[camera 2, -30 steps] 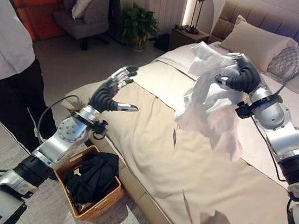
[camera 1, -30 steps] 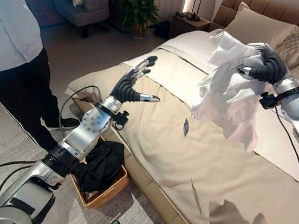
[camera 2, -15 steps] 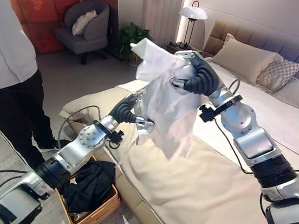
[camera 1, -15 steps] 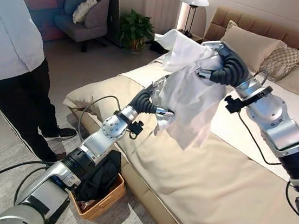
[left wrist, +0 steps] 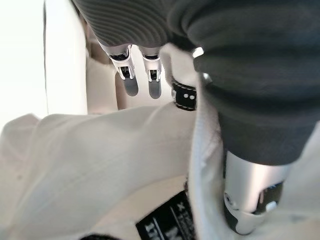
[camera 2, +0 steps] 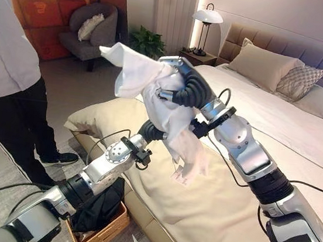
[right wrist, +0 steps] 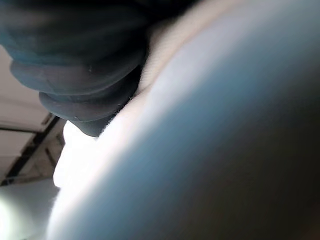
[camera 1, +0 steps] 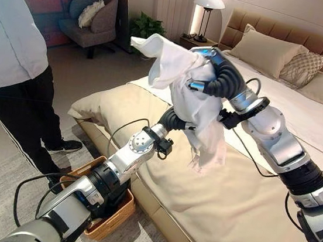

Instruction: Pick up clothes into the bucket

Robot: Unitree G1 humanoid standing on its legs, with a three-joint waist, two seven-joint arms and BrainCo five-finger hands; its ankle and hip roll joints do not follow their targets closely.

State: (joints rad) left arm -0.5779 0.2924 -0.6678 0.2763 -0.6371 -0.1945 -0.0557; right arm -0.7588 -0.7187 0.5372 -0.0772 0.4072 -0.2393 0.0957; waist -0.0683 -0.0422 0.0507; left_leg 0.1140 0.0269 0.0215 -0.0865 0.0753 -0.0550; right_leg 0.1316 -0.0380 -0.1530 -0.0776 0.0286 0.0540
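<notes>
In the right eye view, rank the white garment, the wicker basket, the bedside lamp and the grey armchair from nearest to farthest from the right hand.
1. White garment: clutched in the right hand itself.
2. Wicker basket: on the floor beside the bed, below.
3. Bedside lamp: behind, by the headboard.

Grey armchair: far left corner; too close to call against the lamp.

A white garment (camera 1: 191, 95) is held bunched in the air above the bed's near edge, one corner pointing toward 10 o'clock and a loose tail hanging toward 5 o'clock, where a small label is seen. A woven basket (camera 1: 116, 215) is set on the floor at 7 o'clock from the garment, beside the bed. Dark clothes (camera 2: 99, 205) are heaped inside it.
</notes>
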